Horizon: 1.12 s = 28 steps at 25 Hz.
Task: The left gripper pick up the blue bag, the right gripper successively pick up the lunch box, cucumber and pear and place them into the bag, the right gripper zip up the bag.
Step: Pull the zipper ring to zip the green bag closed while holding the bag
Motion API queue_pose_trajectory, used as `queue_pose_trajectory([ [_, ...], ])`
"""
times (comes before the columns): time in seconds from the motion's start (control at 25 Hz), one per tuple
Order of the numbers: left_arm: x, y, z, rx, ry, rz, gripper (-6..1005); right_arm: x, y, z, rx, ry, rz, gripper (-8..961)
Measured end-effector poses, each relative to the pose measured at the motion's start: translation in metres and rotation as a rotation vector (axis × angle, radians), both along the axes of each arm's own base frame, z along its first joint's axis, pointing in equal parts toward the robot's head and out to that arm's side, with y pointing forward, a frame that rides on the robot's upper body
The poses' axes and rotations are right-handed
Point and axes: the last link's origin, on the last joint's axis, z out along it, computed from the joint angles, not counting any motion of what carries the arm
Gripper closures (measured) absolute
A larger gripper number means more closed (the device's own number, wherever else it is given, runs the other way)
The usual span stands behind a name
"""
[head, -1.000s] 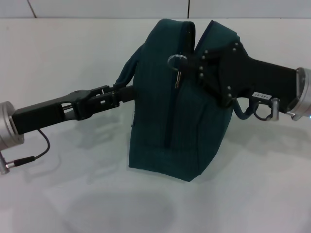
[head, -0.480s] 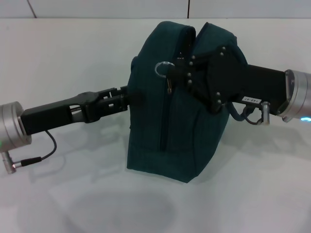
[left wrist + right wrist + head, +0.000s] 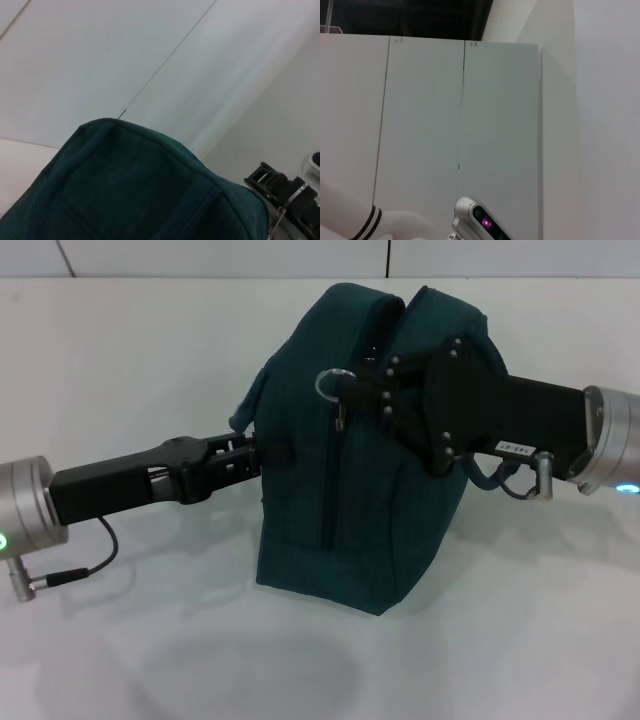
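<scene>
white tabletop point(image 3: 150, 360), pale panelled wall point(image 3: 420, 125)

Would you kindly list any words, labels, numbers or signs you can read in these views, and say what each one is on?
No text can be read in any view.
Small white label with dark marks on the underside of the right gripper, near its wrist: too small and blurred to read.
Faint small marks at the tops of the wall panels in the right wrist view: too small to read.
The blue bag and the left gripper: no lettering shows.
</scene>
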Motion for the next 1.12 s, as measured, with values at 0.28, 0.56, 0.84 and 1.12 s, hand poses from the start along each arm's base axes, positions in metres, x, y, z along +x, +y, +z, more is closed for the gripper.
queue_pose_trajectory([
  [0.28,0.001,0.001,0.000,0.017,0.004,-0.022,713,0.004,0.001,0.003,0.000,0.032,-0.051,945],
  [0.56,0.003,-0.001,-0.005,0.053,0.022,-0.087,885,0.006,0.008,0.005,-0.032,0.055,-0.134,945],
  [0.84,0.004,-0.002,-0.010,0.044,0.019,-0.101,945,0.005,0.008,0.008,-0.073,0.083,-0.160,945],
  [1.12,0.003,-0.003,-0.013,0.036,0.036,-0.112,945,0.005,0.010,0.010,-0.101,0.107,-0.201,945],
])
